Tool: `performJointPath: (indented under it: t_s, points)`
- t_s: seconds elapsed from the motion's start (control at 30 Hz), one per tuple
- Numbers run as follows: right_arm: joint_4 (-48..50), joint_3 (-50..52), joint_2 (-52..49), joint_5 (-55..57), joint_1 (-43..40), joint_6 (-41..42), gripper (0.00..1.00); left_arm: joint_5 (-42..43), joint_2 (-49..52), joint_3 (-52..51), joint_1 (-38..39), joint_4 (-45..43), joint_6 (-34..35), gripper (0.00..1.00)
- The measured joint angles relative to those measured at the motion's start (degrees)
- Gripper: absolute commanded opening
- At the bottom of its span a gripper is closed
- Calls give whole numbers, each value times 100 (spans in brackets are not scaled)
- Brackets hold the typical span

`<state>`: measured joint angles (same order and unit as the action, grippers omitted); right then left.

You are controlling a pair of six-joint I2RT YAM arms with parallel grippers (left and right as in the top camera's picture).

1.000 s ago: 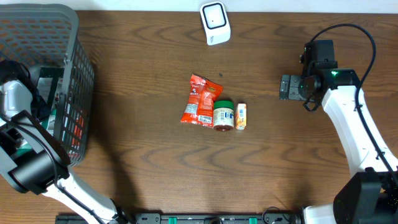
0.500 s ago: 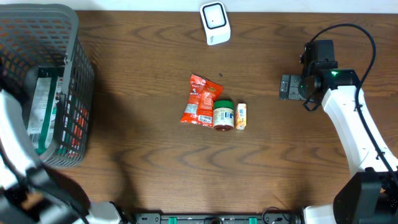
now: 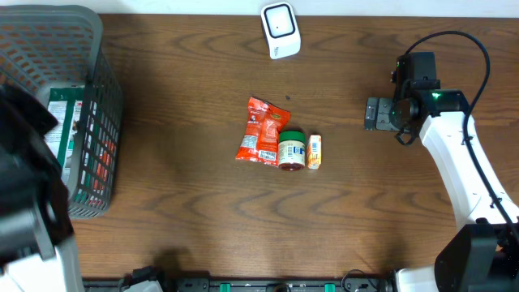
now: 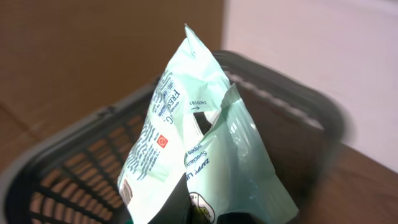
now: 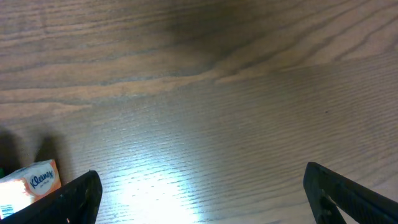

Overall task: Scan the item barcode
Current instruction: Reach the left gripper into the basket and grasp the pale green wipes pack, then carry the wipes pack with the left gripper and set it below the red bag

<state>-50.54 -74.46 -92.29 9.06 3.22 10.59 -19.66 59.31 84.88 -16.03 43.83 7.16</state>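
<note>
My left gripper (image 4: 208, 215) is shut on a pale green printed bag (image 4: 205, 137) and holds it upright above the dark mesh basket (image 4: 74, 174). In the overhead view the left arm (image 3: 28, 195) is a large dark blur at the left edge beside the basket (image 3: 93, 49), and it hides its own gripper and the bag. The white barcode scanner (image 3: 280, 31) lies at the back centre of the table. My right gripper (image 3: 375, 113) hovers open over bare wood at the right, its fingers (image 5: 68, 202) wide apart with nothing between them.
A red snack pouch (image 3: 261, 130), a green-lidded jar (image 3: 291, 149) and a small orange box (image 3: 315, 152) lie together mid-table. The box (image 5: 31, 180) also shows at the left edge of the right wrist view. More packages (image 3: 65, 122) sit in the basket.
The left arm has risen from inside the basket toward the camera and now blurs across the lower left. The right arm and the table items have not moved.
</note>
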Motion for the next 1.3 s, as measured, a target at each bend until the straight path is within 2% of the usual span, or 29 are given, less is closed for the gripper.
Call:
performJointPath:
  t_s: [0.27,0.43,0.6,0.9,1.1,1.13,1.2,1.23,1.3]
  points:
    - [0,0,0,0,0,0,99,52,-389,0,1751,1032,544,7]
    - [2,0,0,0,0,0,99,404,33,-114,2848,1088,964,7]
    - [2,0,0,0,0,0,99,599,811,-688,3617,1084,1495,7]
    - [2,0,0,2,0,0,99,732,2907,-1233,4210,693,2586,7]
    - [0,0,0,2,0,0,99,791,4286,-1233,4214,199,2850,7]
    - [2,0,0,0,0,0,99,855,4472,-1233,4214,101,2861,10]
    - [4,0,0,0,0,0,99,999,4682,-1233,4212,-76,2844,49]
    - [0,0,0,0,0,0,99,1078,4743,-1235,4214,-149,2811,61]
    - [2,0,0,0,0,0,99,1182,4767,-1235,4214,-208,2758,65]
